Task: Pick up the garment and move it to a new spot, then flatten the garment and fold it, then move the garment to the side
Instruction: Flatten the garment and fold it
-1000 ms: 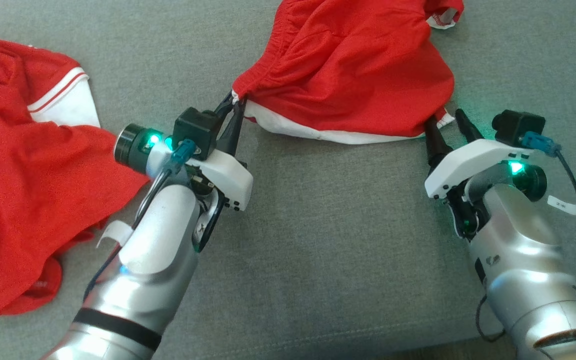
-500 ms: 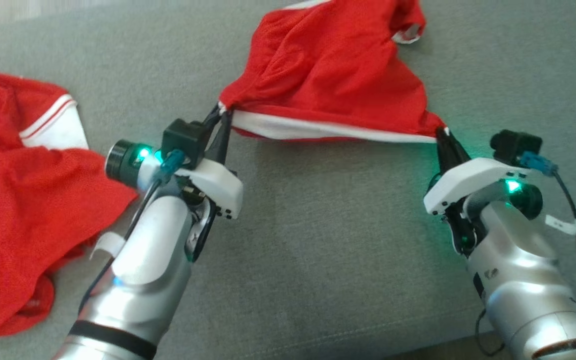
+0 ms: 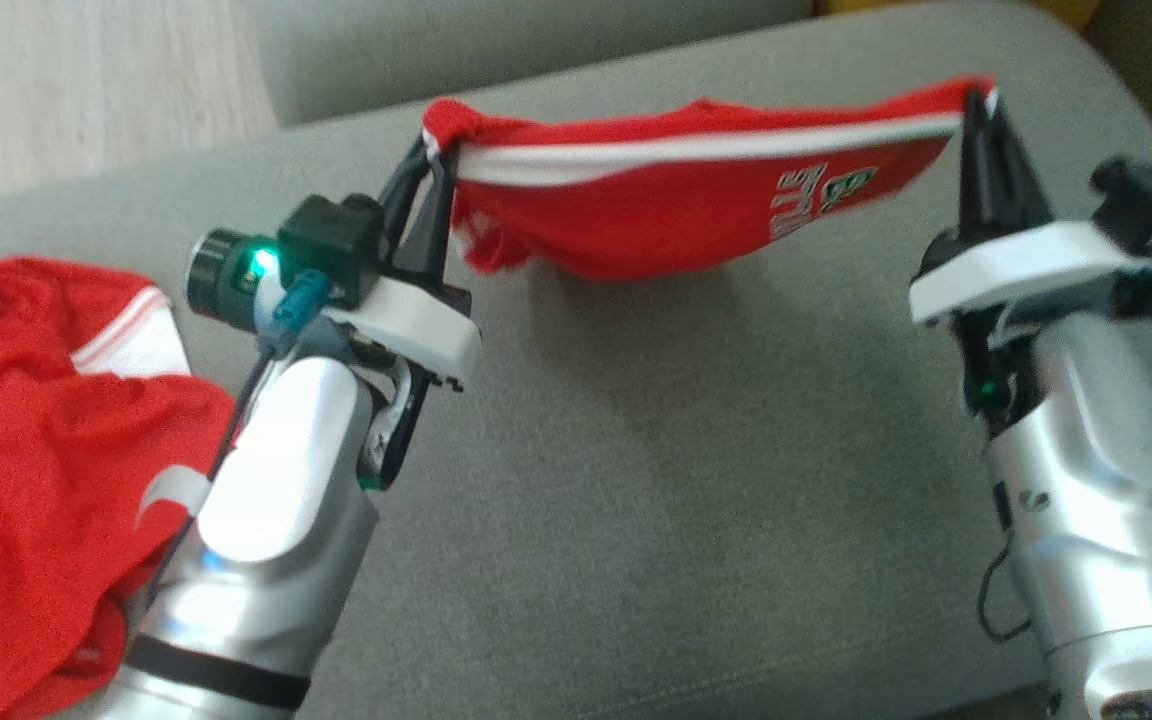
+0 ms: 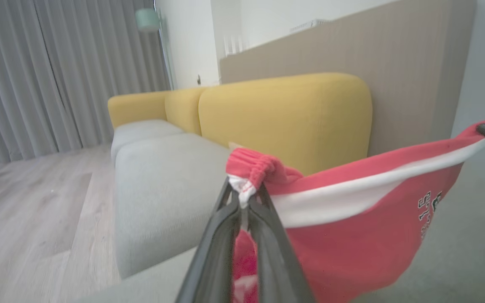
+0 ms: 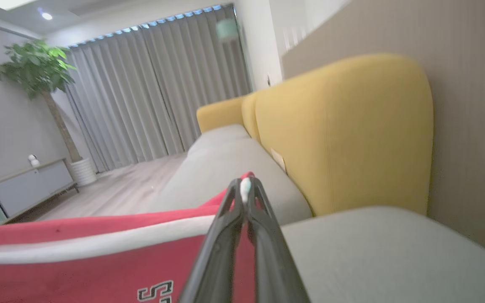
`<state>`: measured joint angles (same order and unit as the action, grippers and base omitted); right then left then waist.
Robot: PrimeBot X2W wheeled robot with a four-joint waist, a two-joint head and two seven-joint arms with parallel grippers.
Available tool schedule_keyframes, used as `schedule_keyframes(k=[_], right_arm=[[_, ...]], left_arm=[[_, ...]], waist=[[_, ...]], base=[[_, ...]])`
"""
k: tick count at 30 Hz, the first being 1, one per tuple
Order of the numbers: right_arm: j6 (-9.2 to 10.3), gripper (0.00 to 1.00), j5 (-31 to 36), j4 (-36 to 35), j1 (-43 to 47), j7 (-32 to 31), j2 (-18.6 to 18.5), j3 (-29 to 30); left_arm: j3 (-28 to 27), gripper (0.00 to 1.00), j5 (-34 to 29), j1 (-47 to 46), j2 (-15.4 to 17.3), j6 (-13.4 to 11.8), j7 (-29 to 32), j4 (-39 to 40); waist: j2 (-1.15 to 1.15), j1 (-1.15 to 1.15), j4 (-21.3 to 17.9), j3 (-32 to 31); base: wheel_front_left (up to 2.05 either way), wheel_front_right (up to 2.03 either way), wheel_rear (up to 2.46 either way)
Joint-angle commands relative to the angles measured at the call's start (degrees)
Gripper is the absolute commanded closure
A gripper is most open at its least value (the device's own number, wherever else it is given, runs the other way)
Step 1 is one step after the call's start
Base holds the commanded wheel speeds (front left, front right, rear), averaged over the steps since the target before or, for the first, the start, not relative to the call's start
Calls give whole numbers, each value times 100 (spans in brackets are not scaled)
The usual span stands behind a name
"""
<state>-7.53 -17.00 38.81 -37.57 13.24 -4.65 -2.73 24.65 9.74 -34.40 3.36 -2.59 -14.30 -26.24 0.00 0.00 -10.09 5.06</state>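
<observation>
The garment [image 3: 26,430], a red mesh jersey with a white, red-striped sleeve, lies crumpled at the left of the grey seat. Neither gripper touches it. A smaller red piece with white edging [image 3: 656,210] hangs stretched in the air between both grippers. It shows black, white-outlined lettering. My left gripper [image 3: 433,150] is shut on its gathered elastic corner [image 4: 251,168]. My right gripper [image 3: 979,100] is shut on the opposite corner [image 5: 245,187]. The piece [image 5: 78,261] sags below the fingers of both.
I work over a grey sofa seat [image 3: 686,480] with a yellow backrest [image 4: 289,113] behind it. Wood floor [image 3: 86,90] lies beyond the seat's far left edge. A potted plant [image 5: 36,67] and a low cabinet [image 5: 19,185] stand across the room.
My right gripper has shut on the red piece's right corner. Both arms then lifted it off the seat and pulled it taut. The head camera has tilted up.
</observation>
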Motion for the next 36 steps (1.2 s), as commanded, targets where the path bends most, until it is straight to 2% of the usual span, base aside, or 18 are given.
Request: schedule_keyframes(k=[1,7,16,22,25,29,33,36], right_arm=[[4,100,141,-545,-108,-119,-10,-31],[4,100,536,-2129,39,-848,3,148],[4,100,779,-4551,1142,-2213,96,383],[4,100,797,-5311,1483,-2857,147,422],[4,100,750,-5210,1260,-2987,159,411],[4,100,736,-4539,409,-2977,154,404],[4,100,845,-3247,-1066,-2650,79,376],[4,100,988,-2098,-2329,-2065,12,347]], left_arm=[[-295,100,11,-409,169,-38,-70,320],[-481,100,109,-670,253,-64,-37,839],[-323,100,140,-64,504,-102,718,2200],[-333,100,131,75,771,-117,1345,2865],[-380,100,183,-131,880,-38,1620,2853],[-472,100,277,-844,982,182,1863,2454],[-616,100,297,-2006,1069,432,1830,1562],[-714,100,200,-3038,1076,502,1519,750]], waist=[[0,0,-24,-324],[0,0,21,-687],[0,0,211,-922],[0,0,241,-739],[0,0,186,-473],[0,0,110,220],[0,0,-17,978],[0,0,-50,1373]], base=[[0,0,0],[0,0,0],[0,0,0],[0,0,0],[0,0,0],[0,0,0],[0,0,0],[0,0,0]])
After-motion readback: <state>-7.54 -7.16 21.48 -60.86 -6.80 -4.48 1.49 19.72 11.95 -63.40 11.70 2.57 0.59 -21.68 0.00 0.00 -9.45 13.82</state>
